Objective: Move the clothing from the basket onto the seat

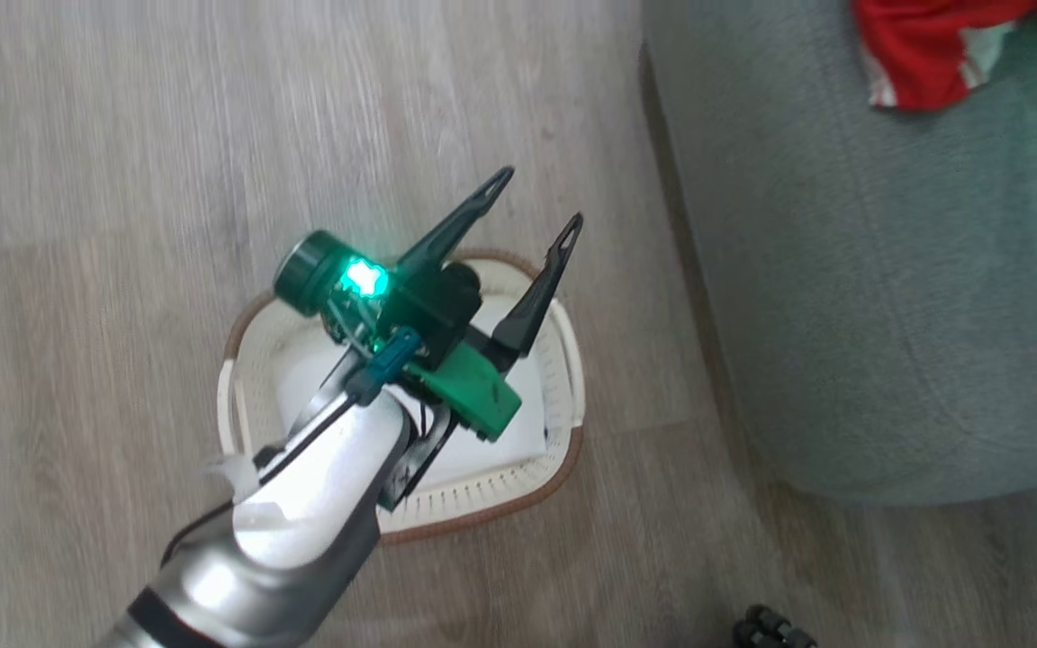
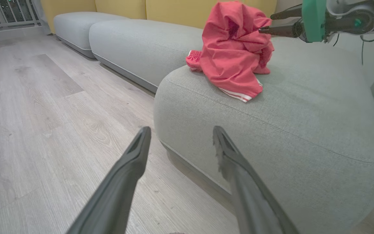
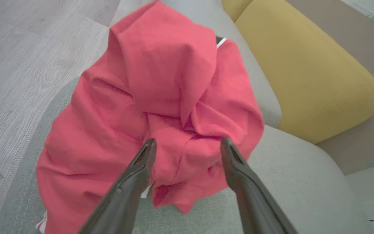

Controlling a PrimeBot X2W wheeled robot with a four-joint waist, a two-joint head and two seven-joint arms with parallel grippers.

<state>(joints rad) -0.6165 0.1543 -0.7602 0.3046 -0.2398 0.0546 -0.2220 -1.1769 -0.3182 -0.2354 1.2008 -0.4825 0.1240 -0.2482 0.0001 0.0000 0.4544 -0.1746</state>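
Showing, from left to right in the head view: bare wooden floor [image 1: 77, 180]; the left gripper [image 1: 541, 198], fingers spread wide and holding nothing, poised above the basket [image 1: 563, 472], whose visible interior is a white liner [image 1: 482, 454], the arm hiding the rest. Right of the basket runs the rounded edge of the seat [image 1: 843, 315]. The clothing [image 1: 915, 54] lies heaped on the seat at the far right. The right gripper [image 3: 188, 142] stands with fingers wide apart, and a fold of the heap bulges between them, apparently unpinched.

Risks: a fold may snag on a fingertip if the right arm draws back and pull the garment along. The heap stands tall and near the seat's floor-side edge, so a pull that way could tip it onto the floor.

Room: open floor lies left of the basket, and a broad bare stretch of seat lies between basket and heap. A yellow back cushion [image 3: 304, 71] bounds the right.
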